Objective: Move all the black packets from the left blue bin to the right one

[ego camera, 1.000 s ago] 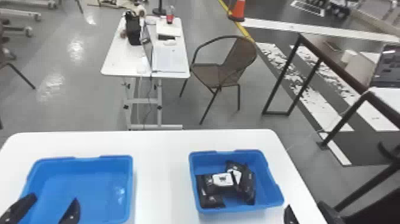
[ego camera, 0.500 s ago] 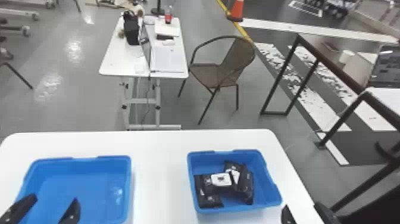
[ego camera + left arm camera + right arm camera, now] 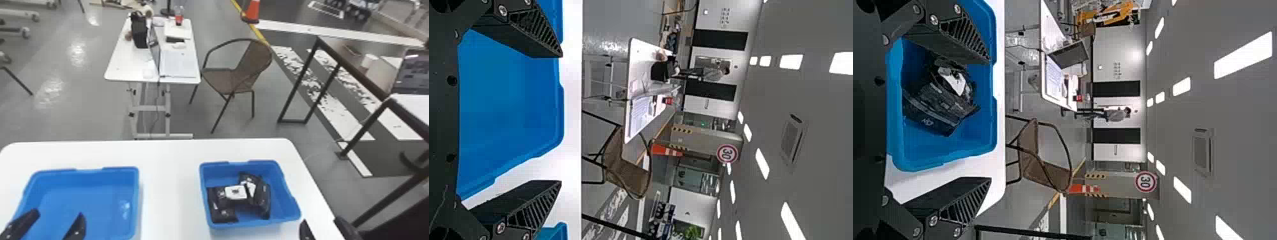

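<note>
Packets [image 3: 263, 199], black and shiny, lie bunched inside the right blue bin [image 3: 292, 207], towards its left side and middle (I cannot tell exactly how many, since they overlap). One lies across the near left part of the heap with a white label [image 3: 236, 192] facing up; another pale label shows beside it, partly covered. To the right, a packet leans against its neighbours, and bare blue floor lies between it and the right-hand wall.

Over on the left, the other blue bin [image 3: 136, 201] shows a smooth floor with a pale glint near its right wall. Both bins stand on a white table [image 3: 172, 191], well apart, with a strip of tabletop between them.

The left gripper [image 3: 58, 213] is over the near part of the left bin, its two fingers spread wide with nothing pinched (the left wrist view shows the gap plainly). The right gripper [image 3: 320, 220] is just right of the right bin in the head view, near the table's edge, also spread and holding nothing.

Beyond the table are a brown chair [image 3: 223, 78] and a small desk [image 3: 121, 68] bearing a black bag [image 3: 139, 30].
</note>
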`<state>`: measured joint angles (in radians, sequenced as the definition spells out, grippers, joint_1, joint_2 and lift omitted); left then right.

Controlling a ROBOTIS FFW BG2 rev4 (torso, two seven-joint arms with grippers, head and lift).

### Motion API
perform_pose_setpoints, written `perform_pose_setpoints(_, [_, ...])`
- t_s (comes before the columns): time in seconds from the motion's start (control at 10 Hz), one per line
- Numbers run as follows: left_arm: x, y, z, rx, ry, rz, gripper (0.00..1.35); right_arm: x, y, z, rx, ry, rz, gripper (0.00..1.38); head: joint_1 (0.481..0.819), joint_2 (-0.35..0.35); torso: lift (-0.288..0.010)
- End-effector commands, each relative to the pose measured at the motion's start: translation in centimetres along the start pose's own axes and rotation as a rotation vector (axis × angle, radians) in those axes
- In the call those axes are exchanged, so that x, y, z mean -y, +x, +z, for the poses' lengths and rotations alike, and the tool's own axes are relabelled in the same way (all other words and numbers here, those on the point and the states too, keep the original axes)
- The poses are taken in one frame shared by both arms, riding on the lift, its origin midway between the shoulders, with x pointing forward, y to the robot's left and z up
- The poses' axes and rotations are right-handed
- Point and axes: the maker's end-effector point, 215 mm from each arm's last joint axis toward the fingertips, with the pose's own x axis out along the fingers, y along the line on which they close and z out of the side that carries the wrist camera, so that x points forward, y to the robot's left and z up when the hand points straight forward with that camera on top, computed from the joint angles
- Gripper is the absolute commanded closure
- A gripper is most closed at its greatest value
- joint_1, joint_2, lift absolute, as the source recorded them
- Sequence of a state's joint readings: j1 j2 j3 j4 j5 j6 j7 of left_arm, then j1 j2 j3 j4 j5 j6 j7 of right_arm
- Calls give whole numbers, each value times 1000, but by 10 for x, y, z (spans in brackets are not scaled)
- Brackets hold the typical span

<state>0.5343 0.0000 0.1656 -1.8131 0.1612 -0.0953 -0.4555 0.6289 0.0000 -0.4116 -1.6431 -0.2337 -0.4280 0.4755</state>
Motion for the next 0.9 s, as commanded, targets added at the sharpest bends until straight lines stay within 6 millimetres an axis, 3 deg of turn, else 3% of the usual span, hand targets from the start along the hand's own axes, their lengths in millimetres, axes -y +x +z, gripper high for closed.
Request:
perform_pose_setpoints(0.0, [0,0,-1,-3,-5,1,130,-1,-1,-2,-3,3,2,197,695,-234,0])
perform_pose_setpoints(0.8, [2,0,-5,-8,-26,-1,130,-2,-1,-4,-5,9,4,197,695,-235,0])
